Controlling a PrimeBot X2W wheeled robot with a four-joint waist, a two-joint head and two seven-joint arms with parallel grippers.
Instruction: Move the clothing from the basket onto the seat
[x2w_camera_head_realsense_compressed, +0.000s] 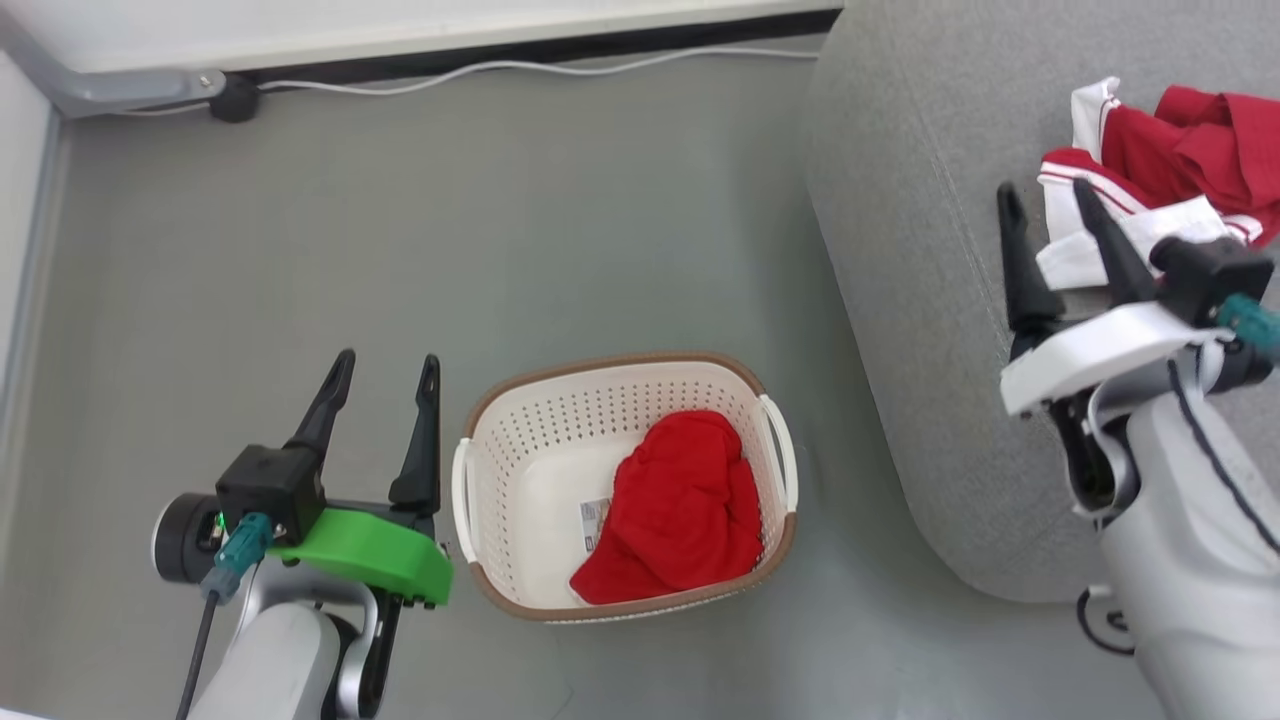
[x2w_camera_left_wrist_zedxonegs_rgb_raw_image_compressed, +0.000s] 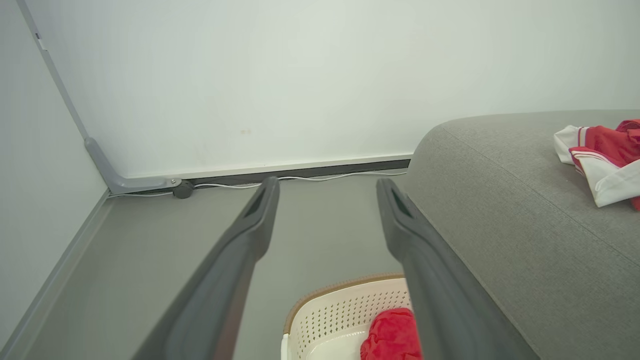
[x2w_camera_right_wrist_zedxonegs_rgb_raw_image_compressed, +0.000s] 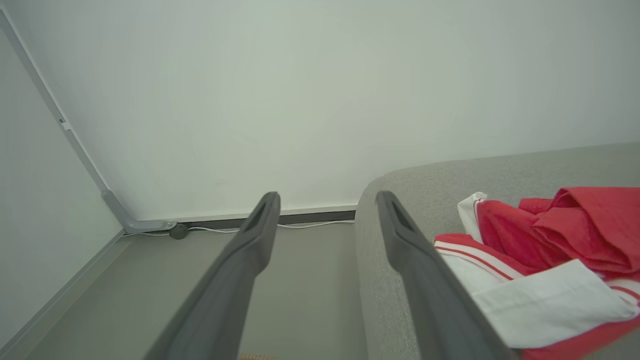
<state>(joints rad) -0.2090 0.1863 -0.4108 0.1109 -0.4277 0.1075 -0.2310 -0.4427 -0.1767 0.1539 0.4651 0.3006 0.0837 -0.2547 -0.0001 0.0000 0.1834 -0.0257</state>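
wall (x2w_camera_left_wrist_zedxonegs_rgb_raw_image_compressed: 320, 75): white, plain | baseboard (x2w_camera_head_realsense_compressed: 500, 55): dark, at wall's foot | cable (x2w_camera_head_realsense_compressed: 480, 70): white, along wall's foot | bracket (x2w_camera_head_realsense_compressed: 120, 90): grey, wall's left corner | floor (x2w_camera_head_realsense_compressed: 400, 250): grey, below wall

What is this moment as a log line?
left gripper open | right gripper open | red garment in basket | red-white garment on seat

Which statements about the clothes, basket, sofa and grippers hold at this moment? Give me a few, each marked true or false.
1. A red garment lies in the basket. True.
2. A red-and-white garment lies on the sofa. True.
3. The basket stands on the sofa. False: it stands on the floor beside the sofa.
4. The left gripper is open and empty. True.
5. The right gripper is clamped on cloth. False: it is open, with nothing between its fingers.
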